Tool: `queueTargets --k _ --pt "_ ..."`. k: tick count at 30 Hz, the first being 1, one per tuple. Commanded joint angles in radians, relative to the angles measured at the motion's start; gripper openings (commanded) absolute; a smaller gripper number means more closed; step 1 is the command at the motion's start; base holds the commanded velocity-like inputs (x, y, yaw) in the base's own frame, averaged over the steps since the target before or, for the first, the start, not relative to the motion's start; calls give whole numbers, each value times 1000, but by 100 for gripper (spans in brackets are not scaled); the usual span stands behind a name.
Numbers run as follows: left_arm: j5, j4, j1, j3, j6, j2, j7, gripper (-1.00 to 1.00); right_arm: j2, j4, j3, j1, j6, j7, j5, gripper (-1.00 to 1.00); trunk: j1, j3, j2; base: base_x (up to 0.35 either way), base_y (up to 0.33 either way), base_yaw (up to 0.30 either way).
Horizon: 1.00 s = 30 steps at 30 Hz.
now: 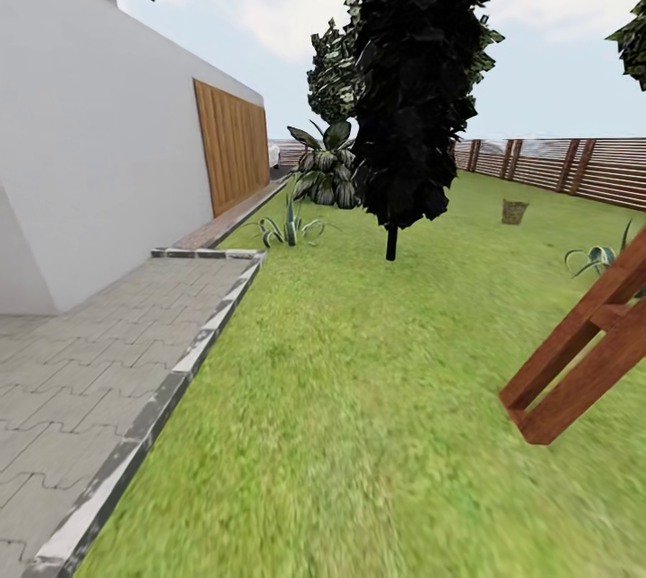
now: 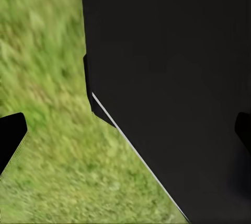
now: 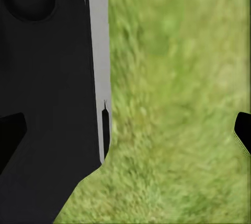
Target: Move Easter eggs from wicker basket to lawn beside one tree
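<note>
Your small brown wicker basket (image 1: 514, 212) sits far off on the bright green lawn (image 1: 359, 398), beyond the dark-leaved tree (image 1: 413, 75). Both grippers (image 2: 125, 130) (image 3: 128, 127) gape wide, holding nothing.

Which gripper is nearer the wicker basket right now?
Right, probably, and only slightly. The wicker basket stands far off on the lawn, ahead and right of centre. The left gripper and right gripper both hang open over grass beside the robot's body.
</note>
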Motion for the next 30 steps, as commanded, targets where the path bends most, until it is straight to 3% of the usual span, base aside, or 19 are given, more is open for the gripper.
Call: queueTargets --k 1,30 --pt "0 -2 1 0 0 0 -1 100 0 0 0 0 0 0 0 100 1 -1 0 345 0 0" --pt "0 -2 1 0 0 -5 -1 100 0 0 -2 0 -1 0 0 100 1 -1 0 345 0 0"
